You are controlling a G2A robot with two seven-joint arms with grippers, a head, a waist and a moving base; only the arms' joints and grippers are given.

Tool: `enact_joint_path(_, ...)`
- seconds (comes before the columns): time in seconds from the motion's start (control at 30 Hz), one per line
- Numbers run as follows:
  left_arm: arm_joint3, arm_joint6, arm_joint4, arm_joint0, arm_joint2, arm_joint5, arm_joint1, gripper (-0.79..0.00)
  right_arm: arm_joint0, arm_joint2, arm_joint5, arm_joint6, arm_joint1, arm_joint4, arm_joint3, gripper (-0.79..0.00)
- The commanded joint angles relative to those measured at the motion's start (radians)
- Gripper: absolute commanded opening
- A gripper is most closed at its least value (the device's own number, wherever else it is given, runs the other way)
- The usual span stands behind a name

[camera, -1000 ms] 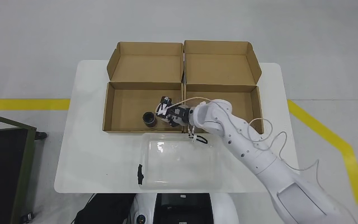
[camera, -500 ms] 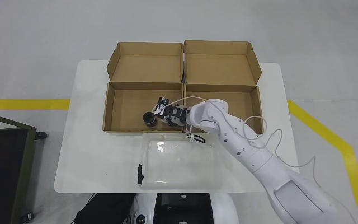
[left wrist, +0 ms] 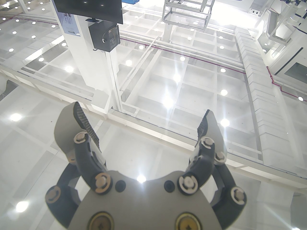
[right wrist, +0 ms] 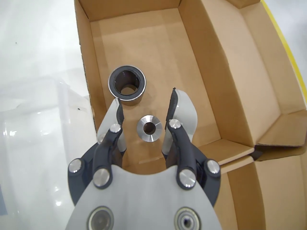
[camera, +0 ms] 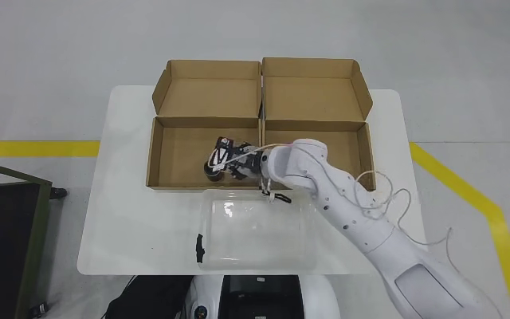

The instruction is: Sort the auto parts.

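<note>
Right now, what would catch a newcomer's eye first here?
The white arm's open right end effector hangs over the left cardboard box. On the box floor beneath it sit a small shiny metal ring and, beside that, a larger dark sleeve. A clear plastic bin sits on the table nearer the robot.

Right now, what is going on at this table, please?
The right arm's pincer hangs open over a brown cardboard box. A small silver metal ring lies on the box floor below the gap between its fingers, not gripped. A larger dark cylindrical sleeve stands upright beside the ring in the same box. The left pincer is open, holds nothing and points up at the ceiling.
</note>
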Motion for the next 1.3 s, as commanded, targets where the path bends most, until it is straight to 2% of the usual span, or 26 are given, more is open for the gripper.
enact_joint_path(0.0, 0.0, 0.0, 0.0, 0.0, 0.0, 0.0, 0.0, 0.0, -0.03, 0.026, -0.001, -0.001, 0.01, -0.012, -0.066, -0.416)
enact_joint_path(0.17, 0.0, 0.0, 0.0, 0.0, 0.0, 0.0, 0.0, 0.0, -0.11, 0.101, -0.04, -0.016, 0.039, -0.021, -0.197, -0.397)
enact_joint_path(0.33, 0.0, 0.0, 0.0, 0.0, 0.0, 0.0, 0.0, 0.0, -0.201, 0.205, -0.121, -0.092, 0.073, -0.059, -0.293, -0.182)
enact_joint_path(0.43, 0.0, 0.0, 0.0, 0.0, 0.0, 0.0, 0.0, 0.0, -0.276, 0.29, -0.139, -0.148, 0.095, -0.09, -0.353, -0.095)
enact_joint_path(0.57, 0.0, 0.0, 0.0, 0.0, 0.0, 0.0, 0.0, 0.0, -0.408, 0.412, -0.116, -0.252, 0.122, -0.141, -0.432, 0.0)
enact_joint_path(0.87, 0.0, 0.0, 0.0, 0.0, 0.0, 0.0, 0.0, 0.0, -0.685, 0.626, -0.107, -0.513, 0.165, -0.251, -0.536, 0.0)
enact_joint_path(1.1, 0.0, 0.0, 0.0, 0.0, 0.0, 0.0, 0.0, 0.0, -0.862, 0.713, -0.055, -0.727, 0.182, -0.347, -0.571, 0.0)
enact_joint_path(1.27, 0.0, 0.0, 0.0, 0.0, 0.0, 0.0, 0.0, 0.0, -0.981, 0.76, 0.02, -0.878, 0.189, -0.399, -0.569, 0.0)
